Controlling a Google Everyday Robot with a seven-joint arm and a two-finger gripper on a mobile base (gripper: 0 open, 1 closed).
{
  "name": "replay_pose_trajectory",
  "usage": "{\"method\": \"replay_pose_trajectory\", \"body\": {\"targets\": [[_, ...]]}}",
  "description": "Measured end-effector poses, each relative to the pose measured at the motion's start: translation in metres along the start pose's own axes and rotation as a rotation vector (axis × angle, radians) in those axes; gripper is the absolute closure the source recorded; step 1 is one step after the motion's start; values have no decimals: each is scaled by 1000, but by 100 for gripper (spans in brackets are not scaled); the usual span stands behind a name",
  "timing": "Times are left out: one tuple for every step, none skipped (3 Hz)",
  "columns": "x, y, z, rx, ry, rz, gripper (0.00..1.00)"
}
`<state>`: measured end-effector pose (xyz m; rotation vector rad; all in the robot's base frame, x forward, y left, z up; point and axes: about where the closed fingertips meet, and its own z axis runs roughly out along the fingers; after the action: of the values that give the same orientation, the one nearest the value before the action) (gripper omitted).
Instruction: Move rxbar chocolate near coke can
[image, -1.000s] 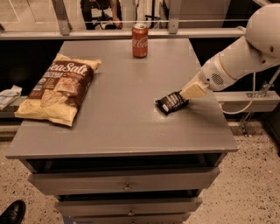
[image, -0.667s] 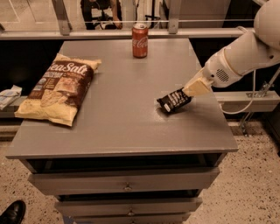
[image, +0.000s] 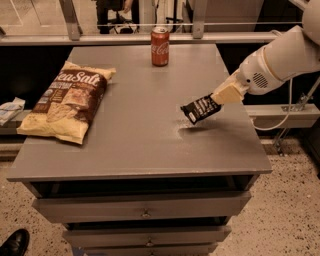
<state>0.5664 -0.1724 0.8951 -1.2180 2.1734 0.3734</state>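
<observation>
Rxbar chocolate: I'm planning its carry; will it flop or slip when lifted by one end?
Probably stiff: held by one end in the claw over the right side of the table, the rxbar chocolate juts out straight. Likely light: small and flat. Its smooth wrapper might slip.

The hand (image: 216, 99) grips the rxbar chocolate (image: 200, 109) just above the table (image: 135, 145).

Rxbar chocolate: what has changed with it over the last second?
The hand, over the table's right side, has lifted the rxbar chocolate a little up off the surface, its shadow now below it; it was gripped already. The coke can and Sea Salt chip bag have not moved.
</observation>
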Motion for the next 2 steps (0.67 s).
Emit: {"method": "replay_pose_trajectory", "body": {"targets": [[-39, -30, -9, 79, -122, -46, 100], [-92, -88, -20, 159, -237, -93, 100]]}}
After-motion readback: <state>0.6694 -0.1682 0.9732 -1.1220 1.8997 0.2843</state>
